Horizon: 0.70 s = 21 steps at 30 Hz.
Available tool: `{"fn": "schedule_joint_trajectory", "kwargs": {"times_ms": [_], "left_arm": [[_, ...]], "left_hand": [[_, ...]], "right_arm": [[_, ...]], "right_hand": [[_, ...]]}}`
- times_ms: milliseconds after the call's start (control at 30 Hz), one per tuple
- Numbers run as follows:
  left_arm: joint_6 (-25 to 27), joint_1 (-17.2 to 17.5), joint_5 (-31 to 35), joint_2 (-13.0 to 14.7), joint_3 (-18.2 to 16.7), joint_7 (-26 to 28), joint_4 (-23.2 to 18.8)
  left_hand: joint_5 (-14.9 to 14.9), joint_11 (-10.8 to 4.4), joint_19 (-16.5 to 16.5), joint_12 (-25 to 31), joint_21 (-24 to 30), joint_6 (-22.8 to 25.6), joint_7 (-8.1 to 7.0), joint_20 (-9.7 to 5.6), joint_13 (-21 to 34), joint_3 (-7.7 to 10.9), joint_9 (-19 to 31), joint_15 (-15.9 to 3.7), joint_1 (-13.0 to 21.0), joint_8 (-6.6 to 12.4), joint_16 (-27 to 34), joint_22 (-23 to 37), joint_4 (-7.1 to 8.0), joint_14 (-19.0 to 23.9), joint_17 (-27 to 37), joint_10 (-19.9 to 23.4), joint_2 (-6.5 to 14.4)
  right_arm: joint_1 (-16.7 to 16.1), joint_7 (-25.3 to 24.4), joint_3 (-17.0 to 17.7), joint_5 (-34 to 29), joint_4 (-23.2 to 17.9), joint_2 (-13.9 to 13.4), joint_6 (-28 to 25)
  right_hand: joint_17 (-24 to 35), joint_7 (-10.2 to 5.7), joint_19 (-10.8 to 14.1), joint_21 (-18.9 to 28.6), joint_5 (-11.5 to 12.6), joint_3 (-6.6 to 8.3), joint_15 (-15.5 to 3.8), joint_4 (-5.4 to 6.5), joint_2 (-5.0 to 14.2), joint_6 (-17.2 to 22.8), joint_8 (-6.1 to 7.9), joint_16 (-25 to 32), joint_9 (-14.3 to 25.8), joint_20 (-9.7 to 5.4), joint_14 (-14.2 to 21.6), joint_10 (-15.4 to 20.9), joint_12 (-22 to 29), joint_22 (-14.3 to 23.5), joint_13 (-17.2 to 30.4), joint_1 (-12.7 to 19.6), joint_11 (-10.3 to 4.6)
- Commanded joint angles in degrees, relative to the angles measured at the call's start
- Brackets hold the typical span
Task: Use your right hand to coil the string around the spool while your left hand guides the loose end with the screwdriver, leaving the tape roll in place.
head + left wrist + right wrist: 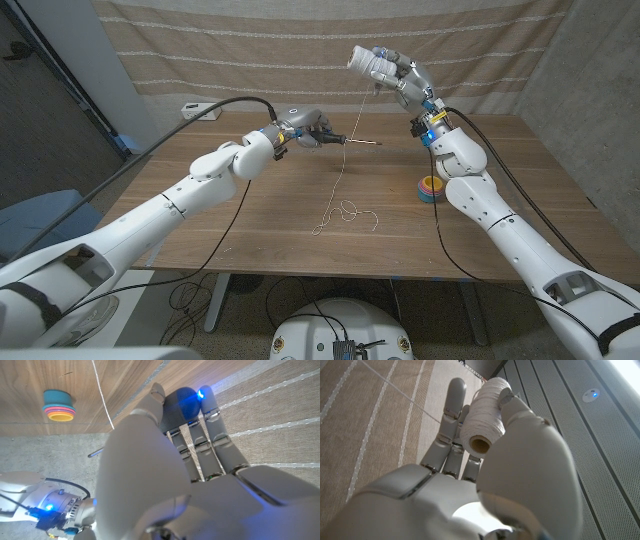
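Note:
My right hand (395, 68) is raised high above the table's far right and grips a white spool (362, 62) wound with string; in the right wrist view the spool (482, 417) sits between its thumb and fingers. A thin white string (352, 135) hangs from the spool down to loose loops (345, 213) on the table's middle. My left hand (305, 130) holds a dark-handled screwdriver (340, 139), its shaft pointing right and reaching the hanging string. In the left wrist view the blue-lit handle (184, 402) shows between the fingers, with the string (102, 395) beside.
A tape roll with coloured layers (431, 188) lies on the table (200, 220) near my right forearm; in the left wrist view the tape roll (59, 405) shows as well. A striped curtain (250, 50) hangs behind the table. A white power strip (198, 110) sits at the far left edge.

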Motion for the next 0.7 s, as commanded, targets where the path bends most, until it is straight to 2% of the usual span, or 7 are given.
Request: {"fn": "schedule_joint_trajectory", "kwargs": {"times_ms": [33,367,400,567,600,700], "left_arm": [[-1.66,2.34,-4.25,1.96,-3.22,-1.81,-3.12],[-2.51,4.51,-9.55,3.32,-7.67,-1.35,-5.94],[-2.48,4.68,-9.94,3.44,-8.05,-1.29,-6.2],[-2.19,5.17,-10.45,3.95,-9.18,-0.89,-7.31],[-2.06,5.14,-10.66,4.04,-9.39,-1.07,-7.55],[-1.82,4.87,-10.49,4.08,-9.42,-1.28,-7.69]], "left_hand": [[0.43,0.1,0.15,-0.23,0.24,7.91,4.76,-7.19,0.27,1.09,0.25,-10.7,7.8,0.24,0.39,0.17,0.54,7.72,0.22,0.63,8.11],[0.44,0.0,0.08,-0.4,0.33,7.96,4.71,-7.15,0.46,1.13,0.36,-10.7,7.82,0.17,0.33,0.16,0.53,7.62,0.4,0.72,8.09],[0.44,-0.04,0.08,-0.44,0.34,7.95,4.74,-7.14,0.47,1.14,0.37,-10.73,7.81,0.15,0.32,0.17,0.53,7.67,0.4,0.73,8.09],[0.44,0.02,0.05,-0.54,0.38,8.01,4.73,-7.15,0.49,1.15,0.38,-10.71,7.81,0.12,0.31,0.17,0.53,7.76,0.41,0.78,8.07],[0.44,0.01,0.04,-0.59,0.39,7.99,4.72,-7.13,0.52,1.15,0.42,-10.68,7.81,0.11,0.27,0.17,0.53,7.71,0.42,0.73,8.07],[0.43,0.01,0.03,-0.63,0.42,8.0,4.77,-7.13,0.59,1.16,0.43,-10.79,7.8,0.08,0.25,0.16,0.53,7.79,0.41,0.75,8.07]], "right_arm": [[0.79,-12.3,1.57,-5.7,6.12,2.64,0.51],[0.62,-21.7,1.63,-11.48,11.26,1.78,-2.31],[0.39,-23.32,1.54,-12.87,11.25,1.49,-2.62],[-1.28,-31.47,0.98,-20.5,9.46,-0.46,-4.95],[-2.1,-35.21,0.65,-24.78,7.75,-1.75,-6.9],[-3.15,-38.14,0.45,-27.85,5.85,-2.99,-9.08]], "right_hand": [[0.15,5.83,-4.91,0.66,0.11,0.1,-16.69,0.23,8.06,6.52,0.42,-0.1,0.09,-8.56,22.27,14.01,0.1,-0.03,2.08,7.62,4.11],[0.09,5.97,-5.07,1.29,0.1,0.11,-16.67,0.2,8.0,6.68,0.4,-0.29,0.08,-8.55,22.55,14.18,-0.05,-0.48,2.1,7.64,4.28],[0.09,5.98,-5.1,1.44,0.09,0.11,-16.66,0.18,7.96,6.7,0.38,-0.33,0.07,-8.53,22.6,14.22,-0.11,-0.59,2.08,7.65,4.81],[0.12,5.99,-5.24,1.82,0.08,0.15,-16.64,0.16,7.93,6.72,0.34,-0.46,0.06,-8.53,22.67,14.31,-0.18,-0.9,2.16,7.67,4.44],[0.13,5.97,-5.27,1.85,0.08,0.15,-16.64,0.16,7.92,6.67,0.31,-0.46,0.06,-8.53,22.68,14.27,-0.21,-0.93,2.17,7.66,4.43],[0.12,6.01,-5.35,1.97,0.08,0.16,-16.62,0.16,7.91,6.6,0.27,-0.55,0.06,-8.54,22.63,14.15,-0.3,-1.04,2.2,7.66,4.47]]}}
